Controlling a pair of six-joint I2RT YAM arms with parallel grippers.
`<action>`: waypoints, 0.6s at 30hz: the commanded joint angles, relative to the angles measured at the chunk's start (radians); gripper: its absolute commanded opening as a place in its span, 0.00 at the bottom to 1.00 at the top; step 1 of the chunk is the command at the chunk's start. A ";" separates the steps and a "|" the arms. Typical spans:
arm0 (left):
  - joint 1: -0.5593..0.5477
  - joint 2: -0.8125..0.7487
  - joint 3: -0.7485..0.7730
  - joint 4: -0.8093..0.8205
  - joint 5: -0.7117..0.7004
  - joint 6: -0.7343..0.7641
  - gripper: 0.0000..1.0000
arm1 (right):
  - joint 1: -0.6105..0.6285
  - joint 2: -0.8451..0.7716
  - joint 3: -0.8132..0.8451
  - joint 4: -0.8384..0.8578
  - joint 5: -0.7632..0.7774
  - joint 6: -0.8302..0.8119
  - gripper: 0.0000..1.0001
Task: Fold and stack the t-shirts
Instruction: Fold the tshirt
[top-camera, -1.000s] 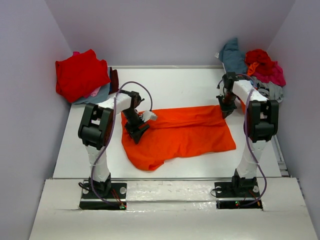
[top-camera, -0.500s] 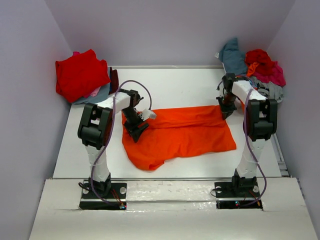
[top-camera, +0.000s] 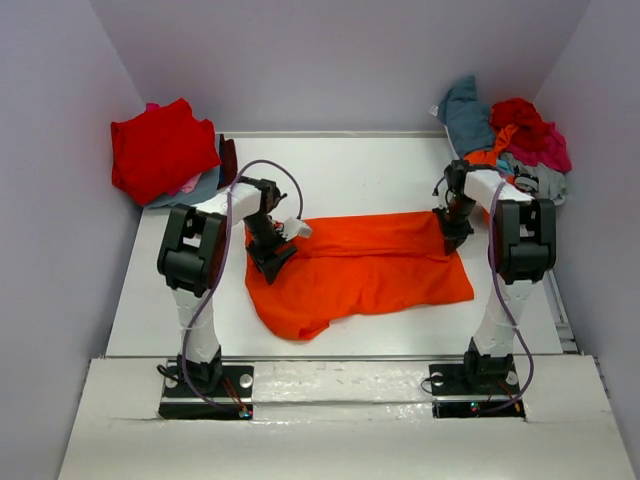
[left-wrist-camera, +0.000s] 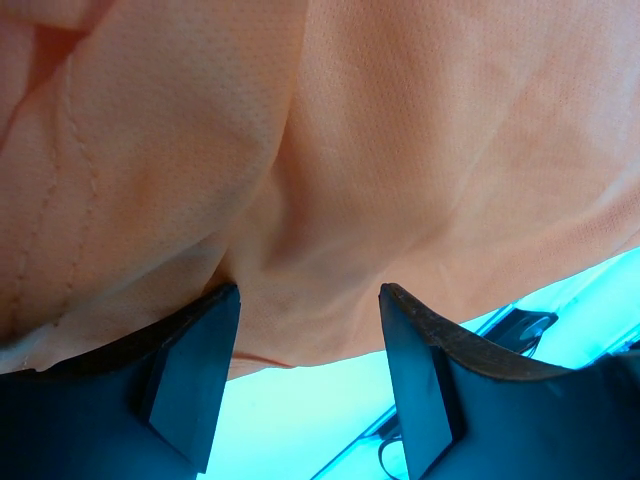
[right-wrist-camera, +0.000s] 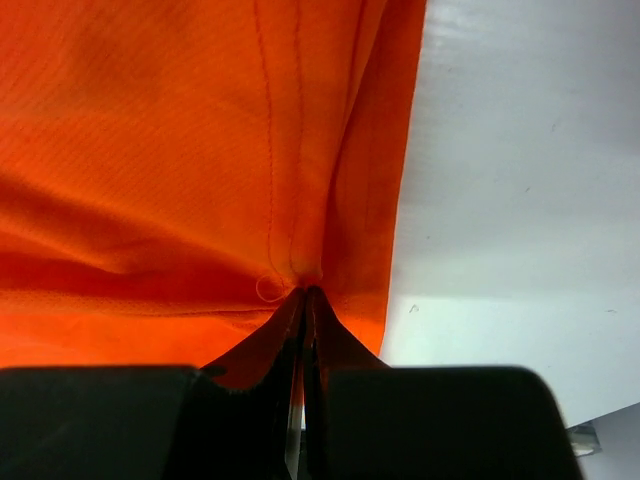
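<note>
Left claw (top-camera: 272, 252) hangs with its jaws spread apart and holds nothing, just above the left part of the bright orange soft cloth t-shirt (top-camera: 370, 265). This shirt lies partly folded in the middle of the white table (top-camera: 350, 170). At its right edge the right claw (top-camera: 455, 228) is closed tight on a stitched hem. I judge the cloth to be light, limp and a little slippery. It will sag between two grips, so it is better to pinch it at hems or corners.
</note>
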 joint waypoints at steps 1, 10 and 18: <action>0.007 0.012 0.040 -0.045 0.006 0.022 0.70 | -0.007 -0.088 -0.015 -0.024 -0.052 -0.020 0.07; 0.007 0.015 0.043 -0.046 0.006 0.028 0.70 | -0.007 -0.154 -0.064 -0.039 -0.083 -0.025 0.34; 0.007 -0.002 0.051 -0.054 0.006 0.025 0.70 | -0.007 -0.188 -0.047 -0.030 -0.093 -0.035 0.70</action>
